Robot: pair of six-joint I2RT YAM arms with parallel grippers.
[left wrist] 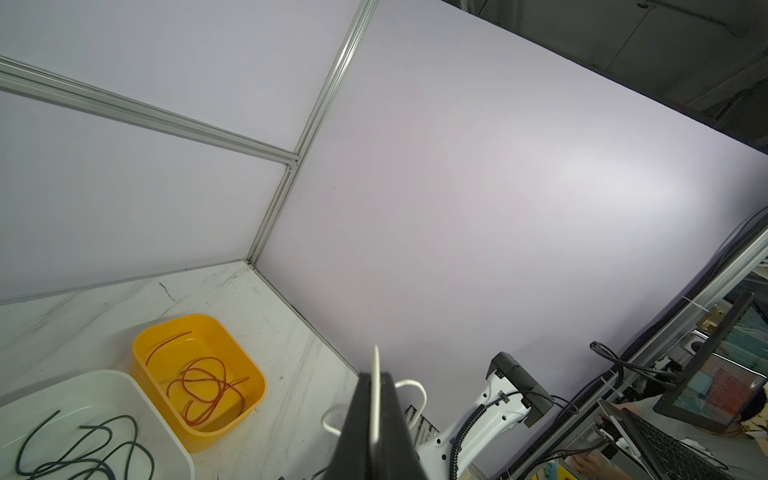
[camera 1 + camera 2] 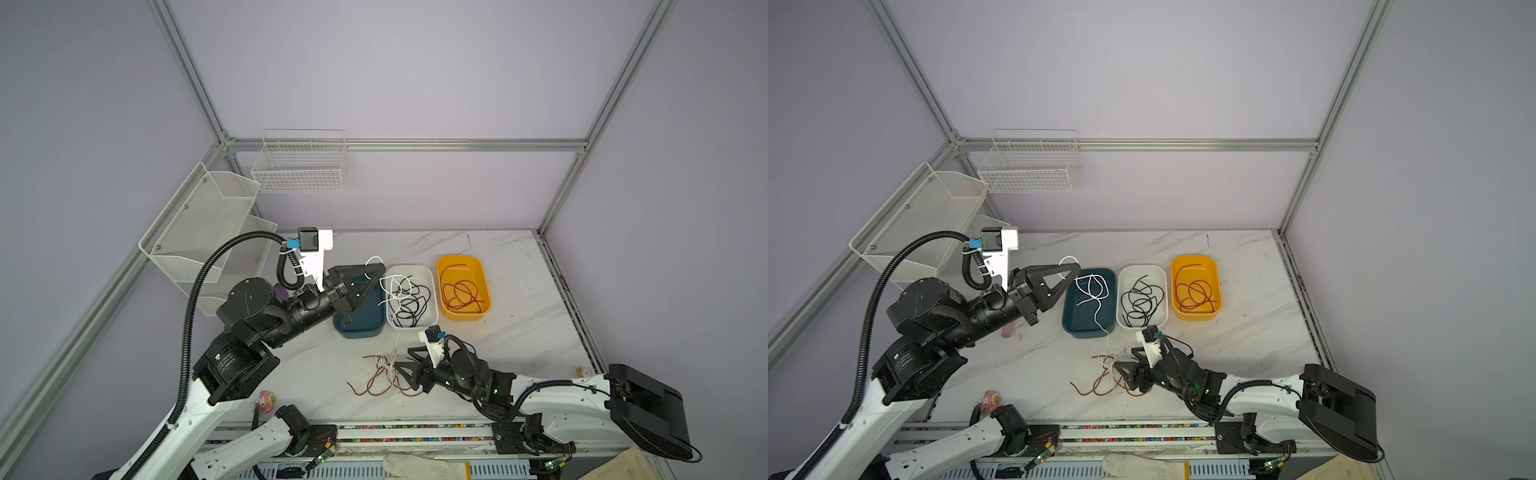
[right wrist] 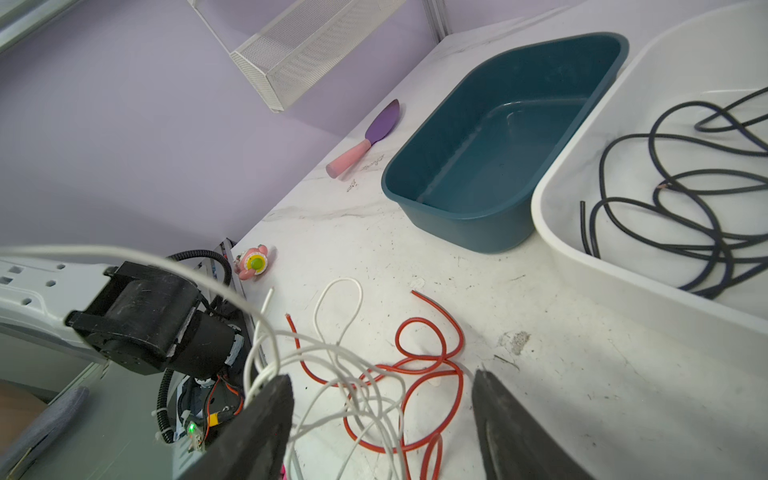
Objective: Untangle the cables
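The left gripper [image 1: 376, 376] is raised above the table [image 3: 582, 374] with its jaws pressed together on a white cable [image 1: 376, 395]. A short loop of this cable stands out past the fingertips (it shows as a small white arc in both top views). The rest hangs in the air and runs down toward the tangle [image 3: 365, 386] of white and orange-red strands lying on the marble. We find the right gripper [image 3: 382, 374] low over that tangle with its jaws spread wide. White strands run against one finger [image 3: 257, 424], and the orange-red loops lie in the gap. We cannot tell whether this gripper touches the tabletop. Beyond the tangle three bins stand in a row, each just beside the next. The first is a teal bin [image 3: 469, 232]. The second is a white bin [image 3: 623, 282] holding a coiled black cable [image 2: 1140, 303]. The last is a yellow bin [image 1: 220, 428] holding an orange-red cable [image 1: 208, 386]. To the left of the teal bin we note a purple spatula [image 3: 384, 122] with a pink handle, lying flat near the wall. A small pink toy [image 3: 253, 264] sits at the table's near edge.
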